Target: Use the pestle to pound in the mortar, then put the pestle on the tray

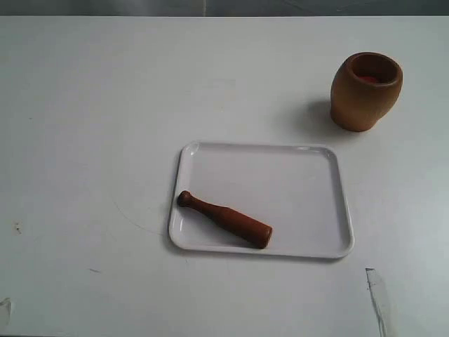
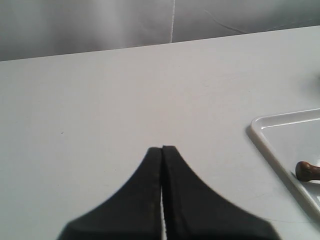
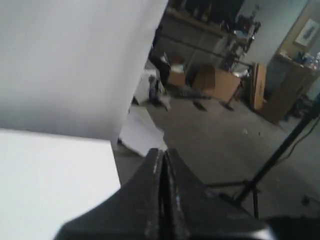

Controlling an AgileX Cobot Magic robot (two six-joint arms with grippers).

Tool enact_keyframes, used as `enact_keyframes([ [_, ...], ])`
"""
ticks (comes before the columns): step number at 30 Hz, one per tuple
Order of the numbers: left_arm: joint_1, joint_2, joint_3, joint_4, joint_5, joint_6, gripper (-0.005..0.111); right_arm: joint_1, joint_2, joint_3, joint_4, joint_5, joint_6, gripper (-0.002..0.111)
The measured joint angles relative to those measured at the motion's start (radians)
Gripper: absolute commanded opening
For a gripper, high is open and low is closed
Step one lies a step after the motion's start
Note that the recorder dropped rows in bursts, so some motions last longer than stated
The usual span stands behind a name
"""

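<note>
The left pincer (image 2: 162, 148) is pressed fully shut over the bare bench (image 2: 100, 100), gripping nothing. The tray (image 2: 287, 137) lies a little beyond its tips, off to one side. The pestle (image 1: 224, 219) lies flat in it, knob at the rim nearest that pincer. The mortar (image 1: 366, 91) stands upright beyond the tray. The right pincer (image 3: 164, 151), also shut and empty, points past the bench edge.

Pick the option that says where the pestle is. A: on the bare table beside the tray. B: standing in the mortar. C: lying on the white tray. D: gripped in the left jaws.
C: the pestle lies flat inside the rim of the tray, well apart from the mortar.
</note>
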Motion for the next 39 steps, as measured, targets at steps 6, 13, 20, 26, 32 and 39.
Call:
enact_keyframes([
  [6,0.000,0.000,0.000,0.000,0.000,0.000,0.000,0.000,-0.002,0.004,0.603,-0.058,-0.518,0.000],
  [13,0.000,0.000,0.000,0.000,0.000,0.000,0.000,0.000,-0.105,0.132,1.239,-0.665,-0.947,0.000],
  [20,0.000,0.000,0.000,0.000,0.000,0.000,0.000,0.000,-0.221,0.397,1.268,-1.074,-1.027,0.000],
  [26,0.000,0.000,0.000,0.000,0.000,0.000,0.000,0.000,-0.222,0.549,1.267,-1.089,-1.021,0.000],
  [32,0.000,0.000,0.000,0.000,0.000,0.000,0.000,0.000,-0.222,0.625,1.267,-1.090,-0.993,0.000],
  [39,0.000,0.000,0.000,0.000,0.000,0.000,0.000,0.000,-0.222,0.630,1.266,-1.092,-0.978,0.000],
])
